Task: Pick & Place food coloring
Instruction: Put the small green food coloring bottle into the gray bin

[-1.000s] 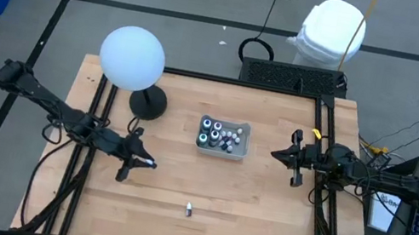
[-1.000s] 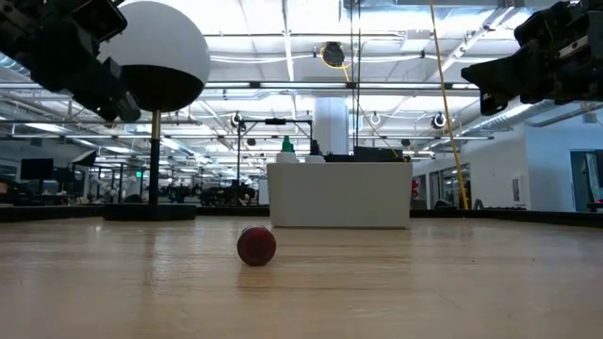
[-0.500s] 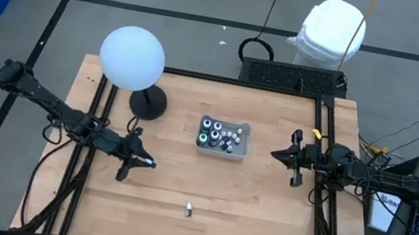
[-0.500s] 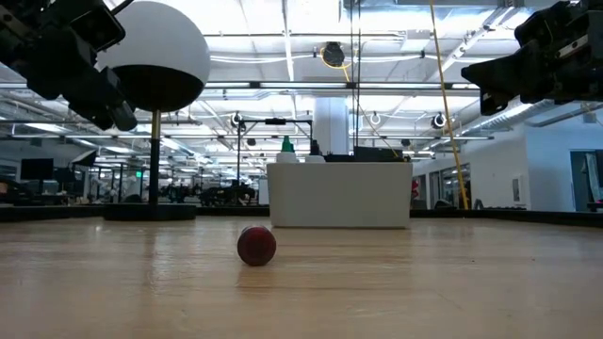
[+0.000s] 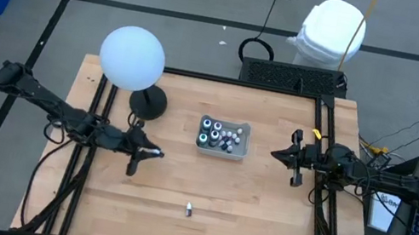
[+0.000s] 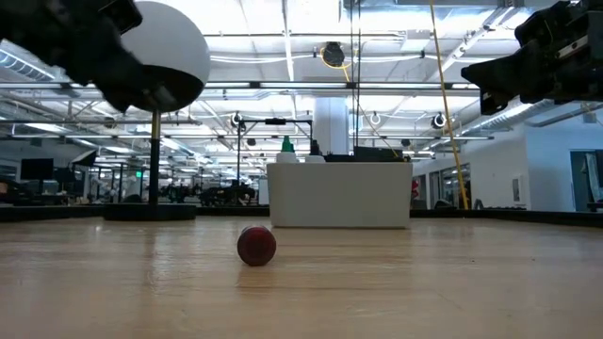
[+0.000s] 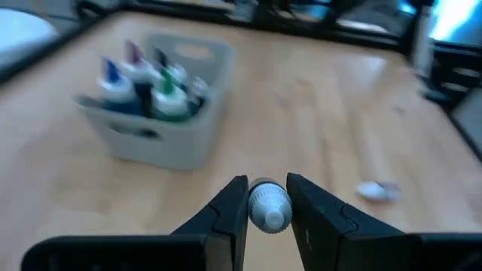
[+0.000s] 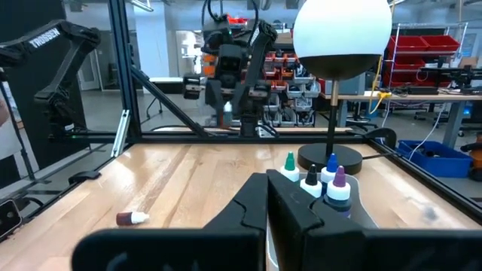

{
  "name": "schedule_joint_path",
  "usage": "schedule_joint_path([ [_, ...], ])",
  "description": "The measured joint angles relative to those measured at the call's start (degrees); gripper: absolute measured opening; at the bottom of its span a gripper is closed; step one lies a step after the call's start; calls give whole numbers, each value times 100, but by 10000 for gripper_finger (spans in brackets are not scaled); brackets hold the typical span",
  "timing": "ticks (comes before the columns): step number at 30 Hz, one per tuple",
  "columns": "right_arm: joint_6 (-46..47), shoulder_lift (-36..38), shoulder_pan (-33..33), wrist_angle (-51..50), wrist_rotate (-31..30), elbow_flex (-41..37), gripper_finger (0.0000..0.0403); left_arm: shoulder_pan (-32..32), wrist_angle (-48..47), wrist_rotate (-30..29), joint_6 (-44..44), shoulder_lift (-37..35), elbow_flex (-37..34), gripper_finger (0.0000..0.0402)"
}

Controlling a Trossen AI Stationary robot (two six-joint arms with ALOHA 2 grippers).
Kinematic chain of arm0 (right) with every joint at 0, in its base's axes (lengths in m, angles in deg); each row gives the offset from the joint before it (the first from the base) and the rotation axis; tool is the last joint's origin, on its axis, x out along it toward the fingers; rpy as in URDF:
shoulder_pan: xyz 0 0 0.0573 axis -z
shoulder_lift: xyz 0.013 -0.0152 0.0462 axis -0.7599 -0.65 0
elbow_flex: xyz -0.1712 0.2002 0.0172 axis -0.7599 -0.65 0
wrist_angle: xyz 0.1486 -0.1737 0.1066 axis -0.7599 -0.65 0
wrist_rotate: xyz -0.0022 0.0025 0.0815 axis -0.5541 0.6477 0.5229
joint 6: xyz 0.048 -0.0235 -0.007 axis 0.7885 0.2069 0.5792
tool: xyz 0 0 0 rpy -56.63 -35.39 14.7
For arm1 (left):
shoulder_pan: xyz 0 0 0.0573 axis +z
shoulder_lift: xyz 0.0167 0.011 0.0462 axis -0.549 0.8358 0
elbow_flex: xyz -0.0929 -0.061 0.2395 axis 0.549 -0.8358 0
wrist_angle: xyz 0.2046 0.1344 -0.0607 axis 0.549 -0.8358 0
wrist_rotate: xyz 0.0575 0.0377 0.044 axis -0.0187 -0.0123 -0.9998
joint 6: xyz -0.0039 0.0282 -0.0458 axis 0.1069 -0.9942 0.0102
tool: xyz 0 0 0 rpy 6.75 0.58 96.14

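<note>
A grey tray (image 5: 240, 151) in the middle of the table holds several food coloring bottles (image 5: 215, 133), standing upright with coloured and white tops (image 7: 143, 79). One more small bottle (image 5: 188, 210) lies on its side on the wood nearer the near edge; the low view shows it end-on as a red disc (image 6: 256, 245). My left gripper (image 5: 150, 152) hovers above the table left of the tray, shut on a white-capped vial (image 7: 269, 205). My right gripper (image 5: 282, 156) hangs shut to the right of the tray. My left gripper pinches the small vial between its two fingers (image 7: 229, 209), with the ribbed white cap (image 7: 269, 202) showing between the free ends. The fingers reach roughly level from the table's left. The vial is lifted clear of the table.
A lamp with a white globe (image 5: 132, 56) and a dark round base (image 5: 148, 103) stands on the table's far left part, close to my left arm. Black rails (image 5: 88, 157) run along both sides. Bare wood lies between the tray and the near edge.
My left gripper has moved a little toward the far edge, still shut on the vial. My right arm, the tray and the lying bottle have kept still.
</note>
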Motion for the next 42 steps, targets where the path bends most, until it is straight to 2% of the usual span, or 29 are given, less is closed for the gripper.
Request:
schedule_joint_path([
  [2, -9, 0, 0, 4, -127, -2, 0, 175, 48, -110, -170, 202, 212, 92],
  [12, -57, 0, 0, 4, -591, -2, 0, 1131, -231, 311, -835, 1869, 2070, 92],
  [20, -129, 0, 1, -171, -591, -1, 0, 1806, -556, 1605, -1462, 2880, 3371, 92],
  [23, -391, 0, 0, -170, -591, -2, 0, 1932, -691, 1874, -1749, 3197, 3807, 92],
  [30, -1457, 0, 0, 261, -842, -2, 0, 2123, -1083, 1870, -2208, 4043, 4713, 92],
  [36, -1579, -31, 0, 233, -1451, -2, 0, 2265, -1537, 1823, -2318, 4845, 5367, 92],
  [42, -1572, -116, 2, 130, -1492, -2, 0, 2404, -1832, 1819, -2705, 5653, 6135, 92],
])
